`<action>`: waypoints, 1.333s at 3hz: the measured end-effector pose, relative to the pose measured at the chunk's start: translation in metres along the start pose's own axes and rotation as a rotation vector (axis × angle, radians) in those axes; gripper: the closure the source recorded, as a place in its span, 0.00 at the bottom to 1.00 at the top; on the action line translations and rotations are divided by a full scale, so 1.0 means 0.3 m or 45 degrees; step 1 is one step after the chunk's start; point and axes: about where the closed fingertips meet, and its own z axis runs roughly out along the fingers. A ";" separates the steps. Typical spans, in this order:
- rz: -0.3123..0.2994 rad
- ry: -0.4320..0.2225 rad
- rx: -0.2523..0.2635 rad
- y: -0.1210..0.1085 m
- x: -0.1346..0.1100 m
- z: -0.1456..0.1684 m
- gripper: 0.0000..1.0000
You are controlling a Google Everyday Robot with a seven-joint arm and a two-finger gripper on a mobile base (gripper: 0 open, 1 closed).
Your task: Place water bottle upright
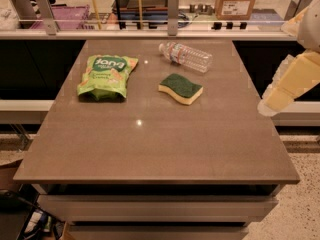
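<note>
clear water bottle point(186, 56): on its side, far end of table point(150, 154)
gripper point(290, 84): likely the pale shape off right edge; open
progress: nothing done; grasping and standing upright remain

Gripper point(278, 93) hangs off the table's point(150, 154) right edge; open tabletop leads to the water bottle point(186, 56), sponge point(180, 88) near its front, green bag point(102, 76) left.

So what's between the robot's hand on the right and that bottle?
In the camera view, only bare table separates the gripper, beyond the table's right edge, from the water bottle lying on its side. The sponge sits off that line.
</note>
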 end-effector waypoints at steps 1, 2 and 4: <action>0.161 -0.072 -0.003 -0.034 -0.014 0.015 0.00; 0.347 -0.140 0.012 -0.084 -0.006 0.012 0.00; 0.655 -0.141 0.011 -0.235 0.047 0.024 0.00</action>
